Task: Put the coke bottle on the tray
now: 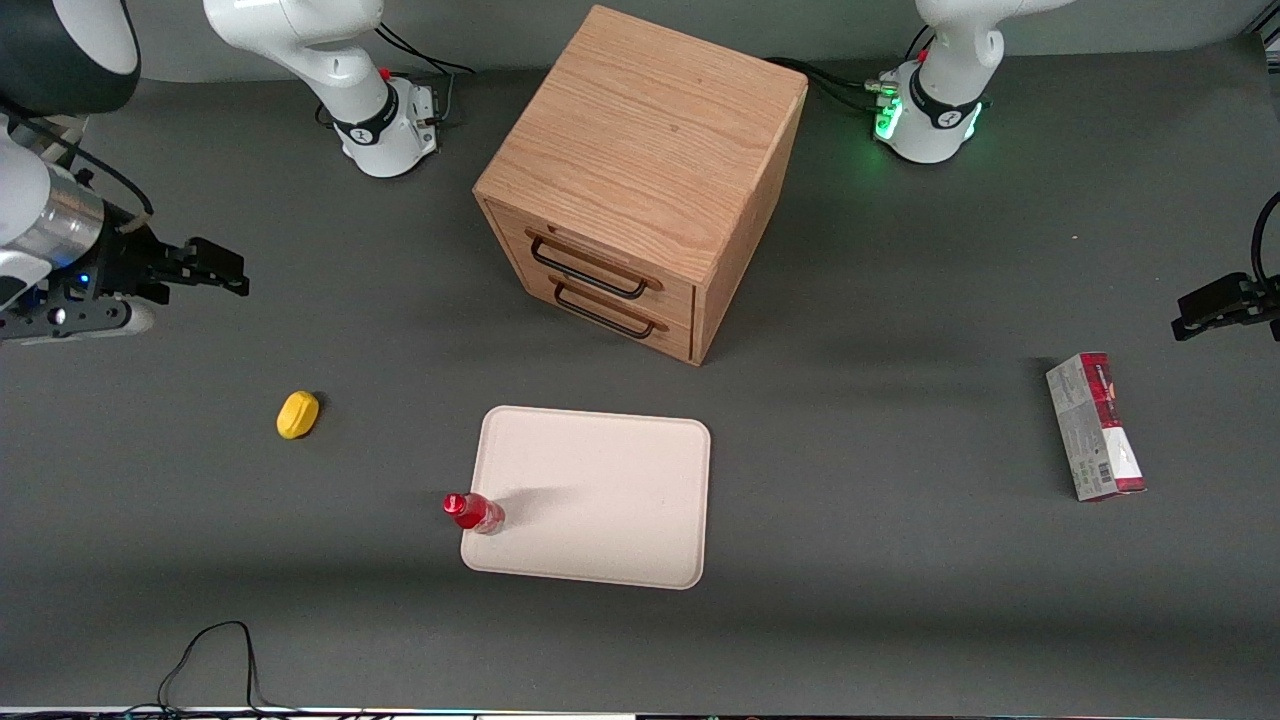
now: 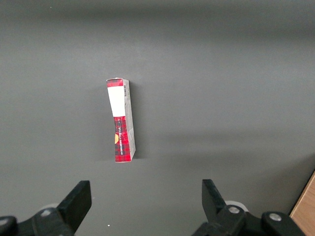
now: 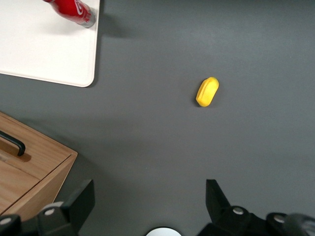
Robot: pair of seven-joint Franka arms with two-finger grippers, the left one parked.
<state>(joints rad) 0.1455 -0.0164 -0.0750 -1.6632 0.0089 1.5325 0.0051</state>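
The coke bottle [image 1: 474, 512], small and red with a shiny red cap, stands upright just inside the rim of the cream-beige tray [image 1: 600, 480], at the tray's corner nearest the front camera and toward the working arm's end. In the right wrist view the coke bottle [image 3: 74, 10] sits at the edge of the tray [image 3: 44, 49]. My right gripper [image 1: 235, 272] hangs open over bare table, well away from the bottle and farther from the front camera than it. Nothing is between the gripper's [image 3: 150, 194] fingers.
A yellow lemon-like object [image 1: 297, 414] lies on the table between the gripper and the tray. A wooden two-drawer cabinet [image 1: 640, 170] stands farther from the camera than the tray. A red-and-grey carton [image 1: 1095, 425] lies toward the parked arm's end. A black cable [image 1: 210, 650] loops at the table's near edge.
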